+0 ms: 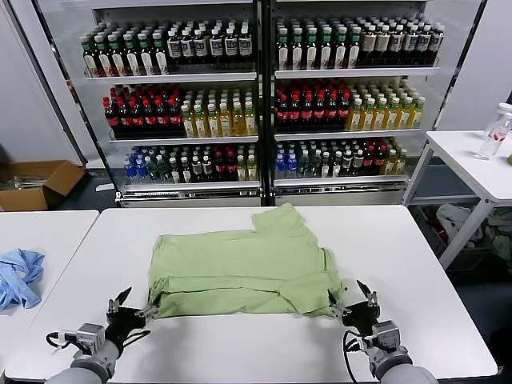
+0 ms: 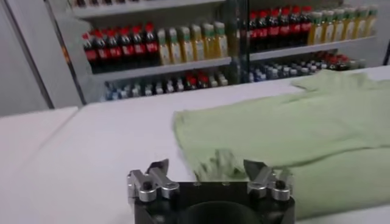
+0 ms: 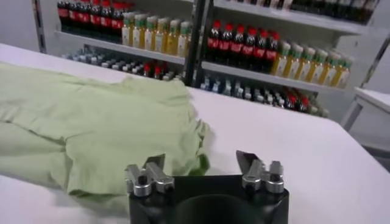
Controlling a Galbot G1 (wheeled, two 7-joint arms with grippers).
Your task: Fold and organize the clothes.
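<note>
Shirt folded on table; left gripper and right gripper spread, empty, at near corners

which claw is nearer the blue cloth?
Left. The left claw sits at the polo shirt's near left corner, on the side toward the blue cloth on the neighbouring table. The right claw is at the shirt's near right corner, farther away.

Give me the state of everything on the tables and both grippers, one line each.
Light green polo shirt: folded, lying flat on the white table.
Left gripper: open, empty, at the shirt's near left corner.
Right gripper: open, empty, at its near right corner.
Light blue cloth: crumpled.
</note>
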